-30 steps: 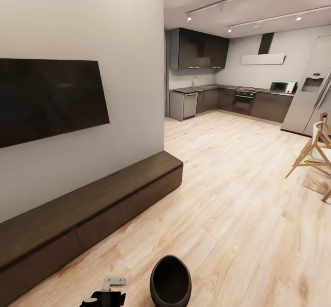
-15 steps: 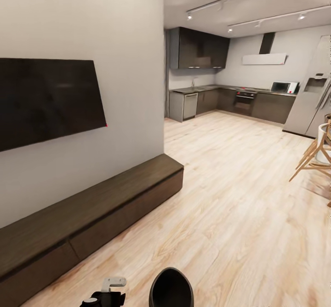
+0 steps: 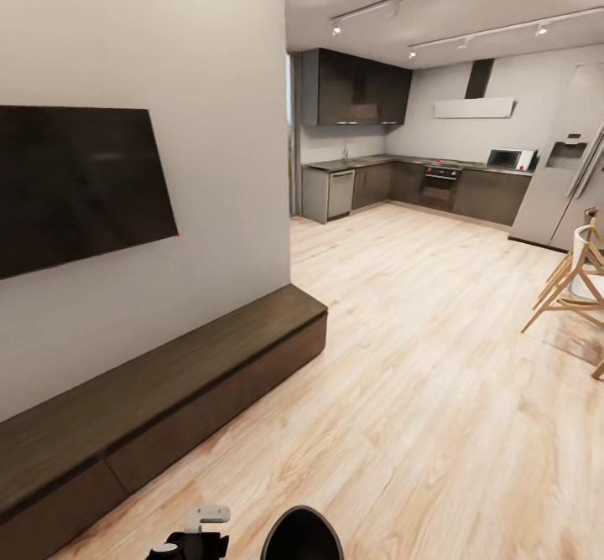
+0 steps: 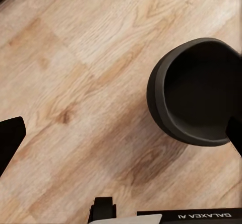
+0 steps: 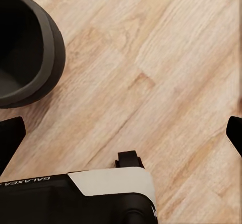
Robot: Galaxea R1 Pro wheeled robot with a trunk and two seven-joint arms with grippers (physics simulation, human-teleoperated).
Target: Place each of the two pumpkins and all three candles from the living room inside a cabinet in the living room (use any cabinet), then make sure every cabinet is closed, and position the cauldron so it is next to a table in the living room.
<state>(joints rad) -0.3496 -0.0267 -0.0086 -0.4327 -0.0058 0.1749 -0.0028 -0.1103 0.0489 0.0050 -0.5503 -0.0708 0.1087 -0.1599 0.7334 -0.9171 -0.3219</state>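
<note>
Left end effector [image 4: 121, 133] spread, cauldron [image 4: 199, 90] on floor [image 4: 75, 83]

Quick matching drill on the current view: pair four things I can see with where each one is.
Things:
1. cabinet
2. TV
3. cauldron
4. wooden chair

Places:
A. mounted on the wall
B. at the right edge, on the floor
C. on the floor close in front of the robot
D. along the wall's foot, drawers closed

Pairs: 1-D, 2-A, 3-C, 4-B
</note>
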